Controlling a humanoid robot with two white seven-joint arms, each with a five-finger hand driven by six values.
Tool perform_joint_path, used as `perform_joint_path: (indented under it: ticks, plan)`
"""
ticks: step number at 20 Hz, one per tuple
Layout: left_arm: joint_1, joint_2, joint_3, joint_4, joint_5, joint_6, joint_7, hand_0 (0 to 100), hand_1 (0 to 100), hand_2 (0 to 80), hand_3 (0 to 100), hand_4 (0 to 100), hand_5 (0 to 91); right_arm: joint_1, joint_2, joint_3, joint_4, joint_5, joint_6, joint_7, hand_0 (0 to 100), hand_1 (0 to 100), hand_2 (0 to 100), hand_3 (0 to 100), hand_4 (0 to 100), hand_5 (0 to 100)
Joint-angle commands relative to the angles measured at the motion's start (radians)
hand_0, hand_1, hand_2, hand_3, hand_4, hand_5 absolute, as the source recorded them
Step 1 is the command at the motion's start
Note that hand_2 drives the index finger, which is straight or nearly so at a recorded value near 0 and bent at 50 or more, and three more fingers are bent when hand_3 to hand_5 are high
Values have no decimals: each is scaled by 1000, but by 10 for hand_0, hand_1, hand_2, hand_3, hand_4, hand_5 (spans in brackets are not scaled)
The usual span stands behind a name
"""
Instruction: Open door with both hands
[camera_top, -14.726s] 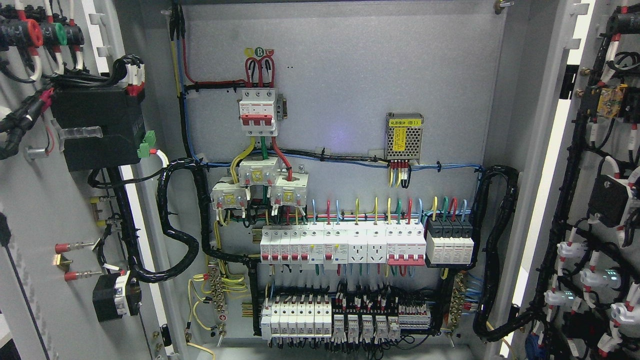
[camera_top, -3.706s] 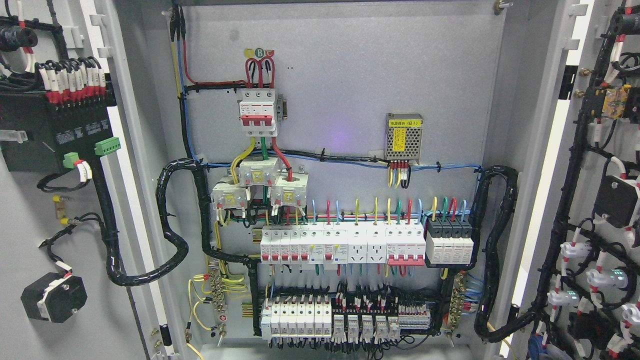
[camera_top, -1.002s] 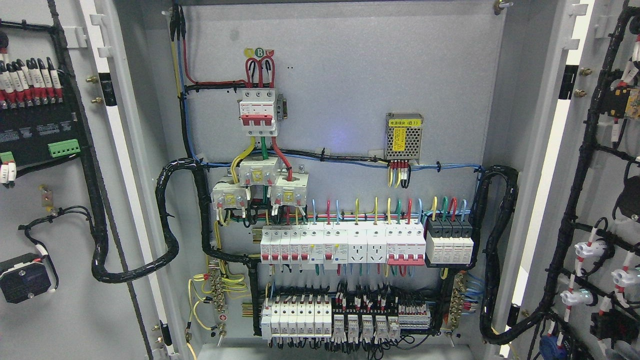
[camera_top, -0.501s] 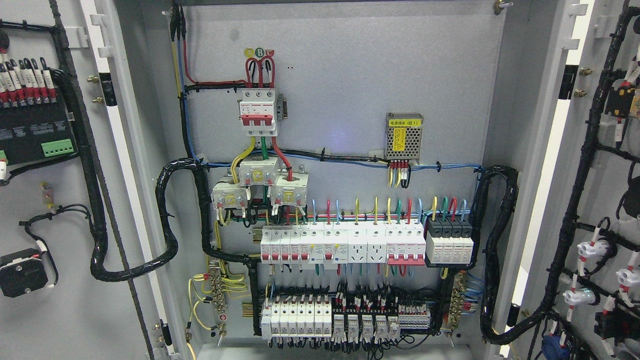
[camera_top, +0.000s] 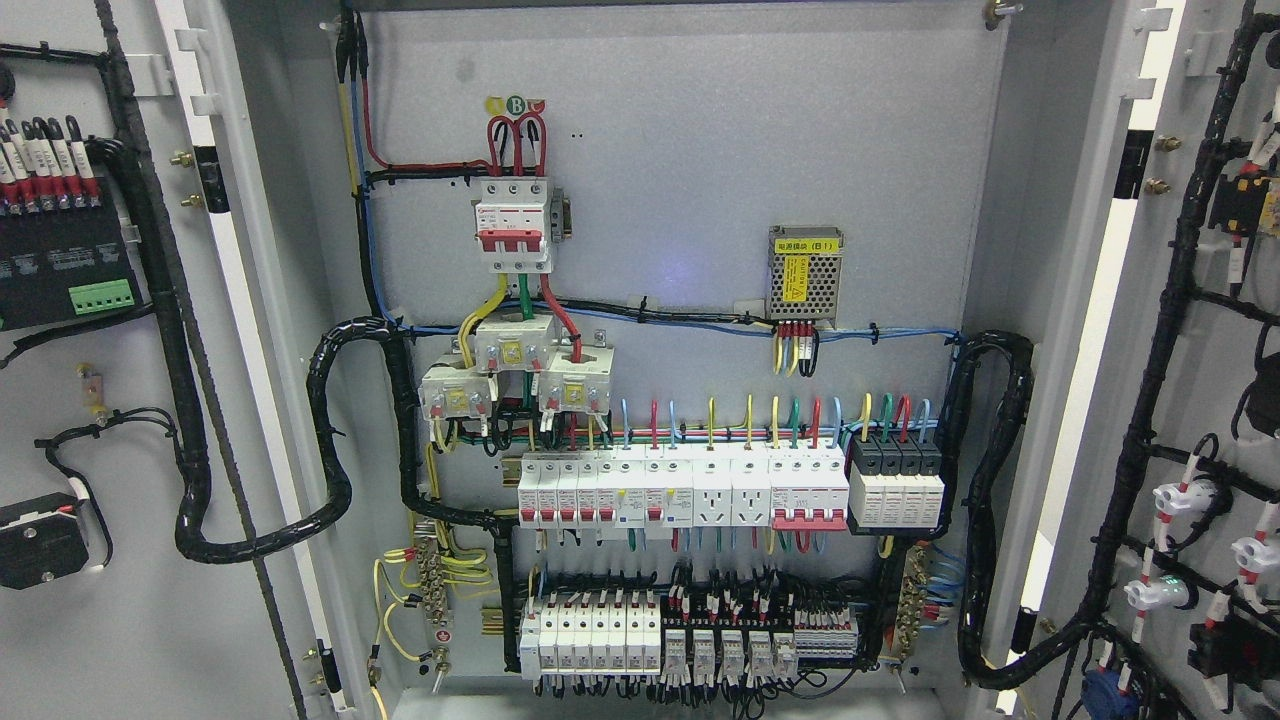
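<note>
Showing the cabinet with left door (camera_top: 110, 620) and right door (camera_top: 1215, 380) swung wide, flanking the breaker row (camera_top: 730, 490); neither robot hand is in view, so its state cannot be told.

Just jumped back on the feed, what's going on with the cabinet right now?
Both cabinet doors stand swung wide: the left door and the right door show their wired inner faces at the picture's edges. Between them the back panel is fully exposed, with the red-handled main breaker up top and rows of breakers below. Neither robot hand is in view, so whether they touch the doors cannot be told.
</note>
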Motion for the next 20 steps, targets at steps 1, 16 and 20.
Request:
perform_joint_path:
  ticks: [1,16,20]
  plan:
    - [-5,7,-10,46,2,-2,3,0,0,0,0,42,0,-6,-41,-12,41,-50,2,12,0,0,0,0,0,0]
    - [12,7,-53,-28,9,-14,7,0,0,0,0,42,0,-28,-99,-12,91,-99,6,33,0,0,0,0,0,0]
    - [22,8,-67,-57,11,-16,7,0,0,0,0,42,0,-28,-99,-13,93,-100,6,47,0,0,0,0,0,0]
